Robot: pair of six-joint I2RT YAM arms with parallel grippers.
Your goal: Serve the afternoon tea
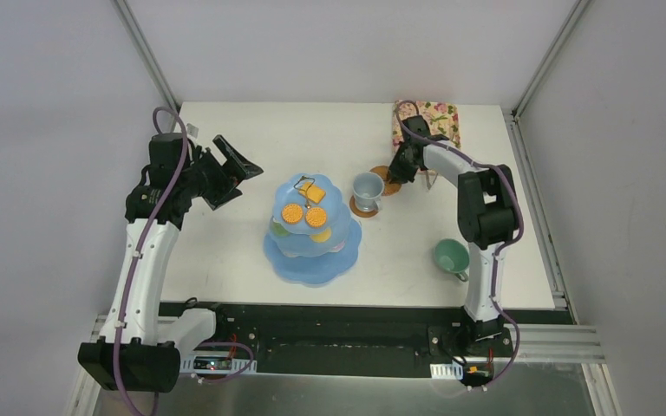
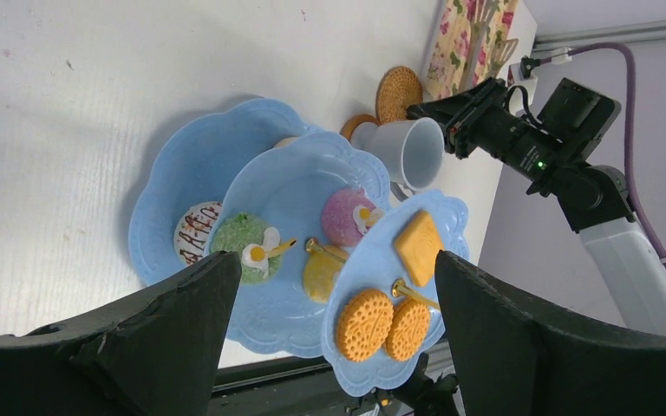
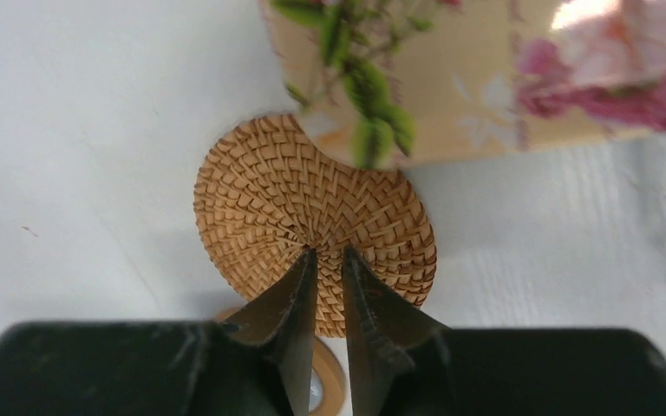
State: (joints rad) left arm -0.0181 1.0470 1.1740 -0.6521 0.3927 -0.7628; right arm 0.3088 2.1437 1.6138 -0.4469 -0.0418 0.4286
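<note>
While the right arm's fingers (image 3: 325, 256) are pinched almost together on the middle of a woven coaster (image 3: 312, 208), the left arm's fingers (image 2: 334, 264) hang wide apart over the table (image 1: 225, 251) with nothing between them, off to the left of the stand (image 1: 299, 269) and aimed toward it. That pinched coaster sits just right of the grey-blue cup (image 1: 367, 186), and in the right wrist view the corner of the floral tray (image 3: 486, 87) overlaps its far edge; I cannot tell whether it is lifted off the table. The cup stands upright on a second coaster (image 1: 360, 210), close beside the right side of the stand. The light-blue stand is near the middle of the table, with orange biscuits (image 2: 381, 321) on its top tier and small donuts (image 2: 347, 217) on the tiers below. A green cup (image 1: 451, 256) sits alone toward the near right, well apart from the stand, next to the right arm. The tray lies at the far right corner of the table.
</note>
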